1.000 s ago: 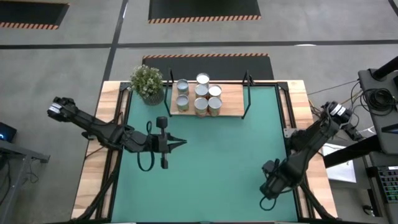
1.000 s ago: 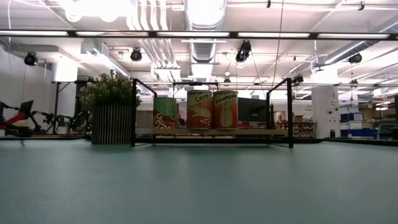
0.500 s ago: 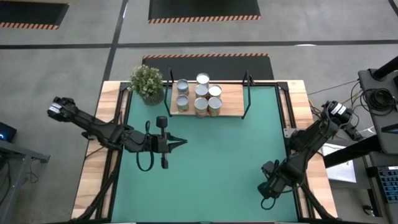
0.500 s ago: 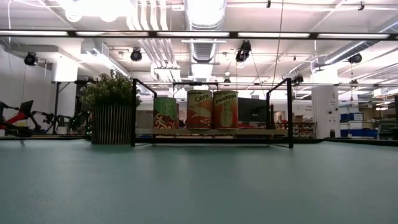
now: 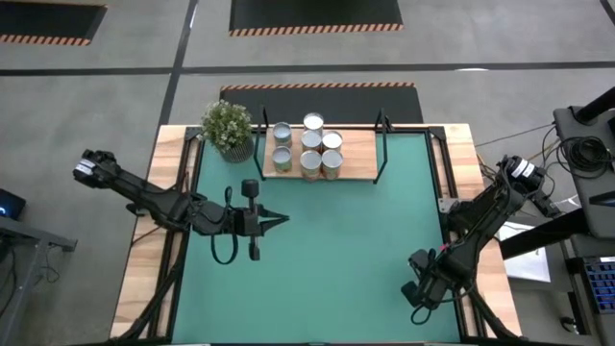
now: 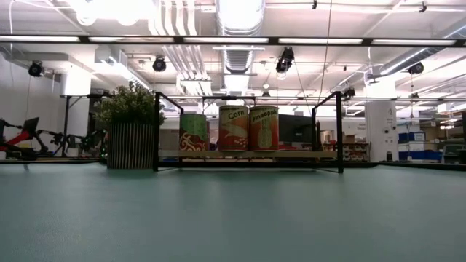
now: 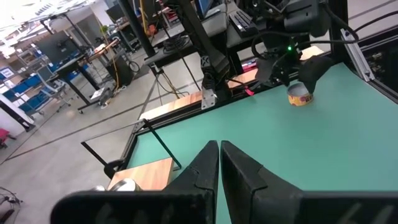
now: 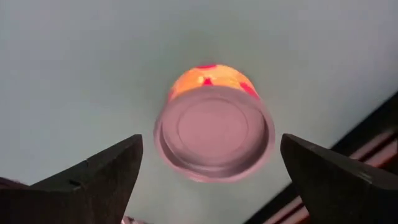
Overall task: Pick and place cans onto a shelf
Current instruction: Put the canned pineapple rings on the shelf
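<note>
One can [image 8: 214, 134] is still off the shelf [image 5: 360, 154]: it stands upright on the green mat [image 5: 336, 250] near the worktop's front-right corner, well apart from the shelf at the back edge. R pincer [image 8: 211, 142] hangs right over it, looking down on the silver lid. The change over the last sec: R pincer was clenched w/ nothing in it and has now sprung wide, released, w/ its fingers [image 8: 93, 177] either side of the can and clear mat showing betw. each finger and the can wall, so no contact yet. In the high view the R pincer [image 5: 420, 288] has also shifted a touch; the can itself is hidden under the arm there. L wrist view confirms it: the can [image 7: 300, 96] sits on the mat under the other arm's head. The other cans [image 5: 310, 144] are bunched on the shelf's left half, next to the plant [image 5: 228, 127]; the low view shows three of them [image 6: 234, 129] in a front row. L pincer [image 7: 219, 152] is clenched on nothing and waits mid-left over the mat, no different from a sec ago. Meaning, as I read it: the grasp is set up, not made; next is prob. lower and close on the can, then carry it to the shelf's free right half.
</note>
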`<state>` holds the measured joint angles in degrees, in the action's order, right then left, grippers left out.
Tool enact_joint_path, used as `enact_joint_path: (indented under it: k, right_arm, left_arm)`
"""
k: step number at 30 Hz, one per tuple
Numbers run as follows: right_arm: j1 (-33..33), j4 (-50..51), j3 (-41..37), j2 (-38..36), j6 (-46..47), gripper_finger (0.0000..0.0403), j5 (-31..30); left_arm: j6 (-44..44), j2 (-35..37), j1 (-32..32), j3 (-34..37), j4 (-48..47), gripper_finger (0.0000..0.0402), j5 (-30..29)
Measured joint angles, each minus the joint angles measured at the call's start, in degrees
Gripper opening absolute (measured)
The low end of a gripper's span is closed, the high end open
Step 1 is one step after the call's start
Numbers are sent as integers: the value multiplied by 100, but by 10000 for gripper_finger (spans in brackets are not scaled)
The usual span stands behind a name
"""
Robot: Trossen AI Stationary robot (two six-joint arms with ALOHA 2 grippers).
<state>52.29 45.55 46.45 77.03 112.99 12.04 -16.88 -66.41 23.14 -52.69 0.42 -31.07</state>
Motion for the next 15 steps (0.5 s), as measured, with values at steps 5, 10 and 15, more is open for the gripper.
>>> enact_joint_path:
  k: [5, 10, 15]
  right_arm:
    - [10, -358, -164, 0, 2, 368, -220]
    - [9, -441, -240, 0, 59, 348, -362]
    - [9, -474, -331, -8, 145, 290, -355]
  left_arm:
    - [1, 0, 0, 1, -1, 0, 0]
    - [0, -2, 0, 0, -1, 0, 0]
    - [0, -1, 0, 0, -1, 0, 0]
